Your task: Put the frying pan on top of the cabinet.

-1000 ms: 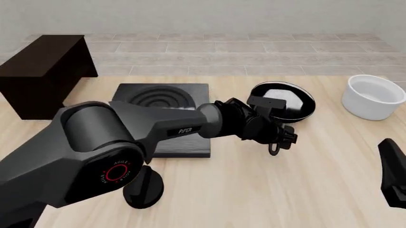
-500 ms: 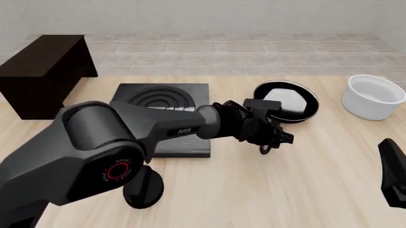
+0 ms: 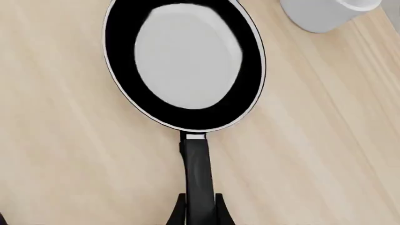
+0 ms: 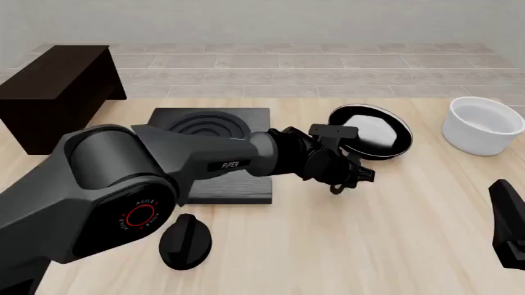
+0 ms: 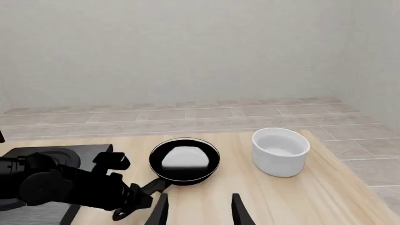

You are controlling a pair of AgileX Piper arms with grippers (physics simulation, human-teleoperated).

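Pale wood tabletop runs under everything I'm working over, with grey floor tiles and a blank wall beyond. My left gripper [image 4: 351, 175] has its two fingers pressed against either side of the frying pan's handle near its free end, as my left wrist view shows, so I read it as pinching the handle; the frying pan [image 3: 185, 65] stretches straight ahead of the fingers, its bowl well out in front. Whether the pan sits on the wood or is just off it, I cannot tell. The white bowl [image 4: 484, 126] stands beyond the pan and off to the right of that gripper, near but not touching. The cabinet [image 4: 53, 95] is far off to the gripper's left, with the black stove plate [image 4: 211, 150] lying between them. With a grip this far out on the handle I expect the bowl end to sag, so I'd raise slowly, keep the wrist level, and clear the stove plate and the cabinet's edge before setting down flat. My right gripper [image 5: 199, 210] waits with fingers spread, holding nothing.
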